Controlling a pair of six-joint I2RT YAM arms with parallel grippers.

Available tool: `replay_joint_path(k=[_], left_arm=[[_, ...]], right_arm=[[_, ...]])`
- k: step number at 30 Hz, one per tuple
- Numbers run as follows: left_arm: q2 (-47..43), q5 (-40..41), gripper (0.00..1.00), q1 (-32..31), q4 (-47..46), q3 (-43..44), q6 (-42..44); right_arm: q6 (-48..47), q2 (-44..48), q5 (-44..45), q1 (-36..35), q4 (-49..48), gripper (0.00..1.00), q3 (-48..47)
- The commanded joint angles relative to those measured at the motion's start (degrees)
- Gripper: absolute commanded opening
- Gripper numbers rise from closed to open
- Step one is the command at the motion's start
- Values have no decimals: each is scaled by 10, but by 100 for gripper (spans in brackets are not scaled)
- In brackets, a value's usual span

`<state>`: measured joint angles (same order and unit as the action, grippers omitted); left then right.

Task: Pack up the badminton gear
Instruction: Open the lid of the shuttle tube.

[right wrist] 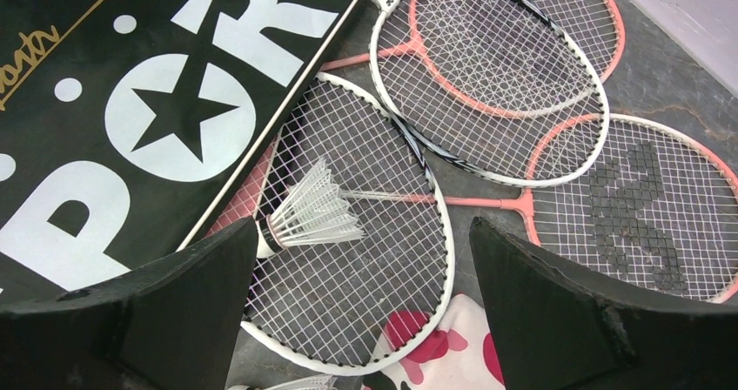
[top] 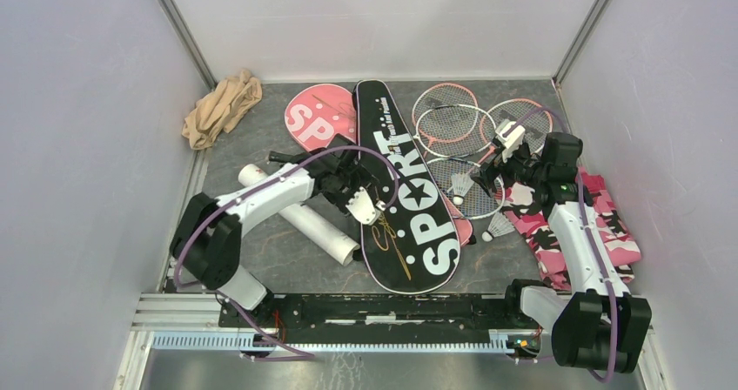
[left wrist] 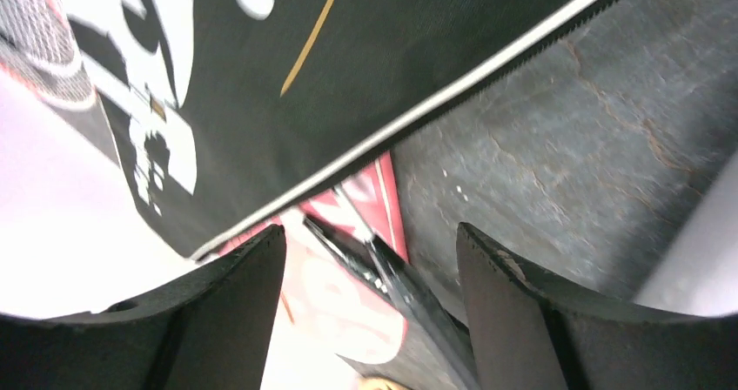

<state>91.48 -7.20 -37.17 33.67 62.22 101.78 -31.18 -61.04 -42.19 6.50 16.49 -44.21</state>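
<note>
Pale panels (top: 87,164) wall in a dark grey, stone-patterned counter (top: 487,272). A beige cloth (top: 222,107) lies bunched in the far left corner, and a pink camouflage cloth (top: 609,233) lies along the right side, partly under the right arm. The black bag (top: 409,198) lettered SPORT runs down the middle and overlaps a pink bag (top: 318,116) at its far left. The white tube (top: 305,220) lies just left of it, partly hidden by the left arm. Rackets (top: 452,116) fan across the far right with their heads overlapping. One shuttlecock (right wrist: 309,211) rests on the strings of the nearest head, and a second shuttlecock (top: 499,227) sits on the counter beside the camouflage cloth. The left gripper (left wrist: 370,259) hovers over the black bag's left edge, the right gripper (right wrist: 365,259) over the rackets. Only the wrist views show both spread wide, holding nothing. The left wrist view also shows a pink-red strip (left wrist: 374,198) under the bag's white-piped edge.
</note>
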Motion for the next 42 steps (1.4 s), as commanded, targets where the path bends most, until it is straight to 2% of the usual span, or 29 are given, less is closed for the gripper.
replay_joint_path(k=[1, 4, 9, 11, 14, 17, 22, 25, 32, 42], left_arm=[[-67, 20, 79, 9, 49, 23, -191], [-102, 42, 84, 20, 38, 13, -349], [-163, 135, 87, 67, 15, -17, -595], [-184, 123, 89, 117, 24, -18, -679], [-207, 70, 99, 215, 33, -11, -776], [-213, 11, 100, 301, 26, -9, -862], [-213, -6, 100, 358, -10, -31, -1005], [-209, 27, 100, 388, -33, -54, -1124], [-175, 84, 100, 409, -14, -110, -1283], [-192, 105, 100, 417, -46, -178, -1374]], right_arm=[[5, 13, -20, 3, -8, 98, -7], [10, 17, -24, 2, -11, 98, -7], [15, 19, -28, 3, -12, 98, -9], [16, 17, -29, 3, -13, 98, -9], [17, 10, -31, 2, -13, 98, -9], [20, 1, -36, 3, -12, 98, -9], [22, -6, -39, 3, -12, 98, -9], [23, -6, -36, 2, -14, 98, -7], [24, -7, -24, 2, -20, 98, -2], [30, -9, -23, 3, -25, 98, 2]])
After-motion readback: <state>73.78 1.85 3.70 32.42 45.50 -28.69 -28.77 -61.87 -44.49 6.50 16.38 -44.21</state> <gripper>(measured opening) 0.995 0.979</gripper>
